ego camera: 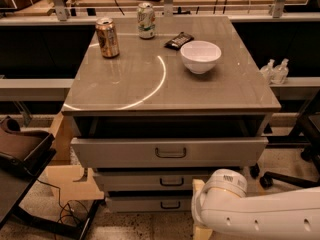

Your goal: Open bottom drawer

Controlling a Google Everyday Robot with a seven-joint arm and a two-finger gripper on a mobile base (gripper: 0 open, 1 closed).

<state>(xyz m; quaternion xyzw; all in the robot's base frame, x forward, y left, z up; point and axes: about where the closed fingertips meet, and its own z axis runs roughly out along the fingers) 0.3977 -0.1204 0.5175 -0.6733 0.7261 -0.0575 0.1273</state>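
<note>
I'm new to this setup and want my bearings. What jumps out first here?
The big white robot arm fills the lower right corner, its gripper low beside the bottom drawer, mostly hidden. Above, the top drawer stands pulled out, and a white bowl sits on the cabinet top.

From where I stand there are three grey drawers stacked under the table: one top drawer, one middle drawer and one bottom drawer, with three dark loop handles, one apiece. On top I count two cans, a brown can and a pale can, one white bowl and one dark packet. Off to the right are two small bottles. There is one white arm with one pincer, low in front of the drawers just right of the lowest handle and mostly hidden by the arm.
</note>
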